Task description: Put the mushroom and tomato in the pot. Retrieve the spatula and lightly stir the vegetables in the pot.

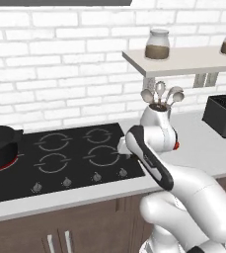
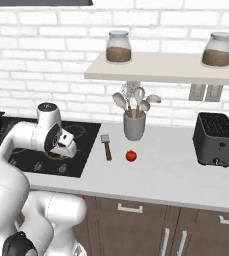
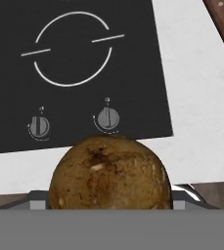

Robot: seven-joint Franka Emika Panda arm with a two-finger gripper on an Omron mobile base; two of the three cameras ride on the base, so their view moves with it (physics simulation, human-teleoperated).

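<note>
Filling the bottom of the hand view, the mushroom [image 3: 109, 173] is a rounded brown lump with a mottled, rough-looking skin and a dark dimple near its top; it sits right where the fingertips would rise, so the gripper [image 2: 66, 148] appears closed around it, the fingers themselves showing at either side of it. Beyond it lies the flat black stovetop [image 3: 74, 68] with thin white burner rings and two round grey knobs [image 3: 107, 118].

On the pale, smooth counter [image 2: 166, 175] to the right of the stove, the spatula [image 2: 106, 146] lies flat, pale squarish blade away from the robot, dark reddish-brown handle toward it; the hand view cuts it to a corner of handle. Near it rests the tomato [image 2: 131, 156], small, round and glossy red. The pot [image 1: 1, 143], round, black and deep, stands on a red-glowing burner at the stove's far left, its left side cut off by the left base view's edge. A grey utensil crock [image 2: 134, 125] stands behind the spatula, a black toaster [image 2: 215, 139] well to the right.
</note>
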